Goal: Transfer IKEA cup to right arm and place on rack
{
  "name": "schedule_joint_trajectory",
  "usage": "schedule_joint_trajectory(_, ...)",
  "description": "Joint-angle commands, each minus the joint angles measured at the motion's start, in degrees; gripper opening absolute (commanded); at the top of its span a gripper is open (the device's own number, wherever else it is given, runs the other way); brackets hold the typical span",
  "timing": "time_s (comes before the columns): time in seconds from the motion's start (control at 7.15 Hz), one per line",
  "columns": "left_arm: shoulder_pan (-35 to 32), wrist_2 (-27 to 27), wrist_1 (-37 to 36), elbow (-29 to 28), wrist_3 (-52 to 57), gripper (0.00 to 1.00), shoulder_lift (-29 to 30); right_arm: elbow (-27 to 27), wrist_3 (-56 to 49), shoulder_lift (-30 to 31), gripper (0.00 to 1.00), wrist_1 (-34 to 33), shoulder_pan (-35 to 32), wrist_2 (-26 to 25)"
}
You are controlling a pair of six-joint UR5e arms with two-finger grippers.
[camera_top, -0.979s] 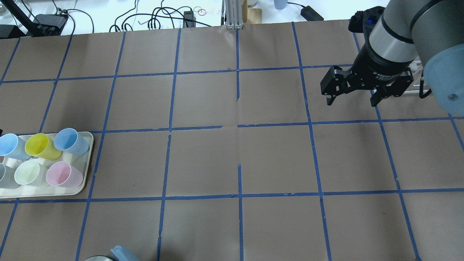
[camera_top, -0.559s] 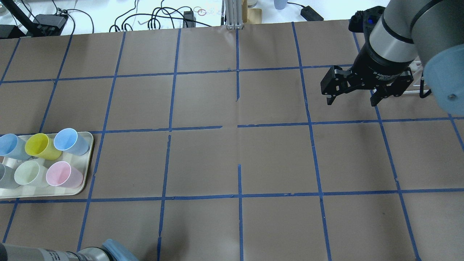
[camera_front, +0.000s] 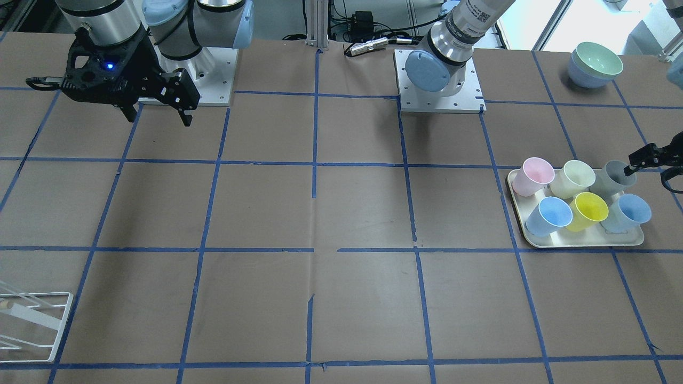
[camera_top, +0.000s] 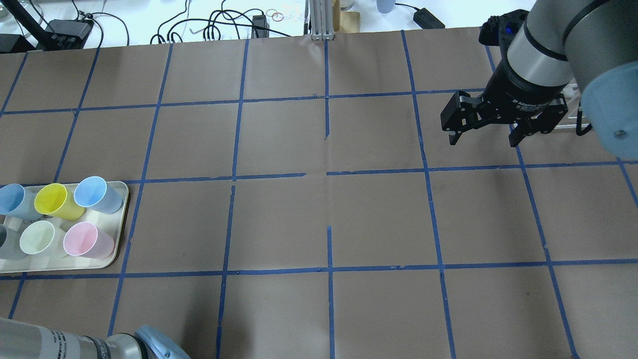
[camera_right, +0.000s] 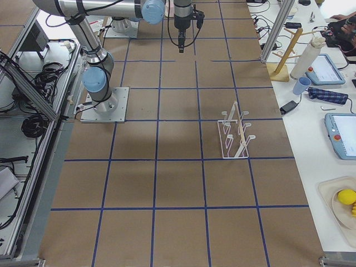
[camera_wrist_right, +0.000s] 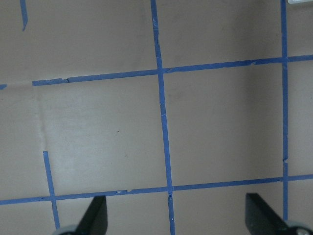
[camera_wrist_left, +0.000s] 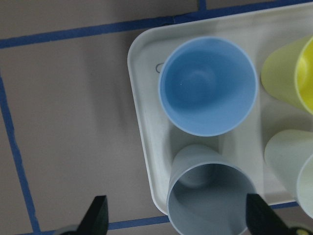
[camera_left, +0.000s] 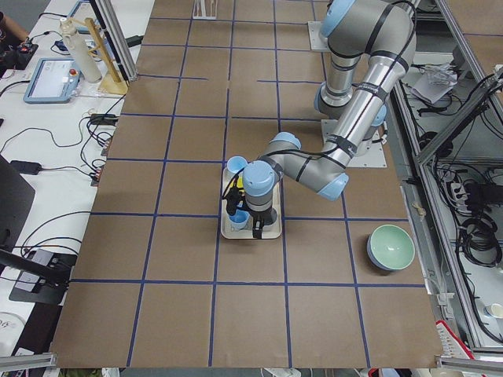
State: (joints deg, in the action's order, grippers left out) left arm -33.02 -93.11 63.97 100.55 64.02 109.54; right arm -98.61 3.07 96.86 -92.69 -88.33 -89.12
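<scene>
The pale grey IKEA cup (camera_wrist_left: 210, 196) stands upright in a corner of the cream tray (camera_wrist_left: 142, 122), beside a light blue cup (camera_wrist_left: 208, 85). It also shows in the front view (camera_front: 613, 178) and at the overhead view's left edge (camera_top: 9, 252). My left gripper (camera_wrist_left: 178, 220) is open above it, one finger on each side of the cup, not touching. Its tip shows at the front view's right edge (camera_front: 653, 165). My right gripper (camera_top: 482, 138) is open and empty, hovering over bare table far from the tray. The white wire rack (camera_right: 235, 133) stands empty at the table's far edge (camera_front: 32, 325).
The tray (camera_top: 122, 209) also holds two light blue cups, a yellow cup (camera_top: 50, 199), a pale green cup (camera_top: 37, 238) and a pink cup (camera_top: 82, 239). Stacked bowls (camera_front: 595, 64) sit near the left arm's base. The left arm's forearm (camera_top: 75, 344) crosses the overhead view's bottom left.
The left arm's forearm has swung further into the overhead view's bottom left, and the grey cup at the left edge has darkened. The right arm has stayed put.
</scene>
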Motion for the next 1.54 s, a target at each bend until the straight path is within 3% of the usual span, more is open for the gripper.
schedule_joint_trajectory(0.0, 0.1, -0.9, -0.4, -0.6, 0.0, 1.0, 2.6, 0.0, 0.0, 0.0, 1.0, 0.1, 0.0, 0.0)
schedule_joint_trajectory(0.56, 0.1, -3.7, -1.4, 0.0, 0.1, 1.0, 5.2, 0.0, 0.8, 0.0, 1.0, 0.1, -0.1, 0.0)
schedule_joint_trajectory(0.84, 0.1, -3.7, -1.4, -0.1, 0.0, 0.26, 5.2, 0.0, 0.2, 0.1, 1.0, -0.3, -0.1, 0.0)
schedule_joint_trajectory(0.98, 0.1, -3.6, -1.3, -0.1, 0.0, 0.08, 5.1, 0.0, 0.2, 0.1, 1.0, -0.5, -0.1, 0.6)
schedule_joint_trajectory(1.12, 0.1, -3.7, -1.1, -0.3, 0.0, 0.02, 5.0, 0.1, -0.2, -0.1, 1.0, -0.3, -0.1, 0.4)
schedule_joint_trajectory(1.4, 0.1, -3.5, -0.5, 0.0, 0.0, 0.0, 4.0, 0.3, 0.2, -0.1, 1.0, -0.1, -0.2, 2.5)
